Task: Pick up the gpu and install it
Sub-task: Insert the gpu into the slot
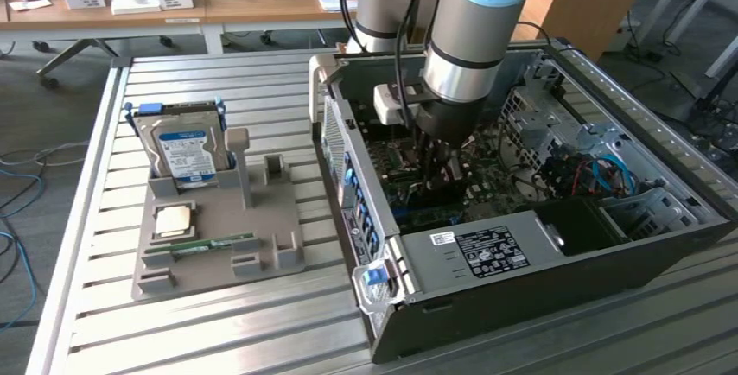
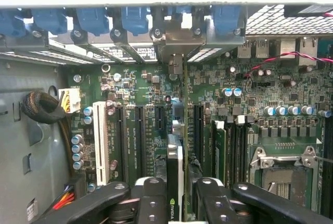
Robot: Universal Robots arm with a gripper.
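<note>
Slatted metal is forming the table [image 1: 231, 323] that is carrying everything in the exterior view, and wooden desks with small boxes are standing behind it. On the exterior view's right an open computer case [image 1: 645, 237] is lying on its side, with the green motherboard [image 2: 250, 99] facing up. The grey arm [image 1: 467, 38] is reaching straight down into the case, and the end effector [image 1: 436, 168] is hanging just above the board, among the slots.

In the wrist view the end effector [image 2: 177, 198] is clamping the gpu [image 2: 176, 182] between its two black fingers [image 2: 151, 198]. The card is standing on its edge, so it is showing as a thin dark strip with a pale edge, running from the fingers toward the back wall of the case. Its silver end bracket [image 2: 177, 44] is sitting at that wall, in line with the row of blue slot clips [image 2: 93, 21]. The card is standing over the black expansion slots [image 2: 138, 135], between them and the memory slots [image 2: 229, 146]; whether it is fully seated I cannot tell. An empty processor socket [image 2: 283, 174] is lying further along the board.

On the exterior view's left a grey holder [image 1: 219, 245] is standing on the table, well apart from the case. A silver hard drive with a blue label [image 1: 185, 150] is standing upright in it, and a narrow green memory stick [image 1: 213, 244] is standing on its long edge in its front part.
</note>
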